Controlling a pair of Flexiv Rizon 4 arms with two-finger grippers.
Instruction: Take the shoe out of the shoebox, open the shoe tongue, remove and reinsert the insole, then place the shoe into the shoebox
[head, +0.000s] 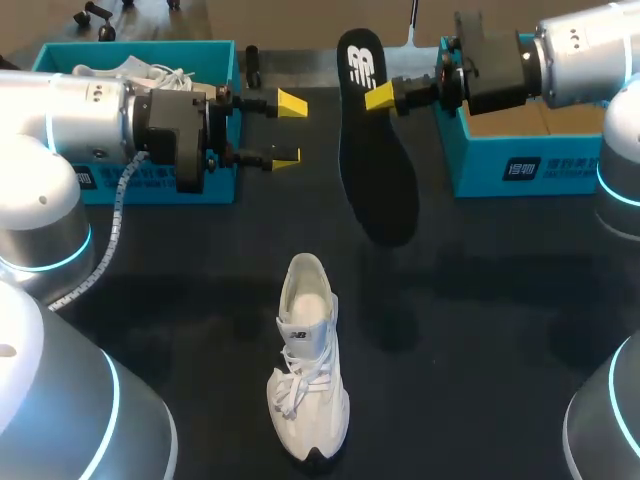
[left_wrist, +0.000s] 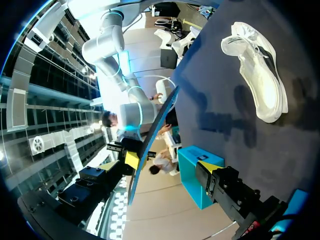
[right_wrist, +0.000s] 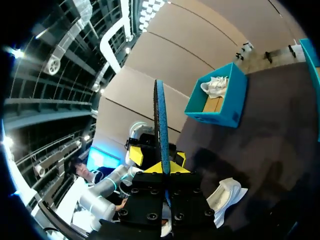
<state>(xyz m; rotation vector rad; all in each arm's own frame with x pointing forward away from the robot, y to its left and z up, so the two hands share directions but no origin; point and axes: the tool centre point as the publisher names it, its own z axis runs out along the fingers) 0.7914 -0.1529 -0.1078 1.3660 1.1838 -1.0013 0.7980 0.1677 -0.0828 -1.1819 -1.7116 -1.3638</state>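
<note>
l arm comes in from the left, wrist level over the front wall of the left shoebox, left hand pointing across twd the middle. its two yellow-tipped fingers stand apart w/ nothing between them: open, empty. r arm comes in from the right, level above the right shoebox, right hand pointing back at the left one. it's clamped on the insole, gripping one long edge near the upper end.

insole is black, out of the shoe, held in the air between the two hands, logo end up, wider end hanging down, shadow on the worktop. right wrist view: insole edge-on, straight up between that hand's yellow tips; left shoebox beyond it. left wrist view: insole ahead, edge-on; right shoebox behind it.

shoe is white, upright on its sole on the worktop, nearer me than both boxes, toe twd me, laces loose. also seen in wrist views. second white shoe lies in the left shoebox.

print: white logo on the insole's upper end, small dark mark on the shoe's tongue, dark label w/ white print on the right shoebox's front wall.
</note>
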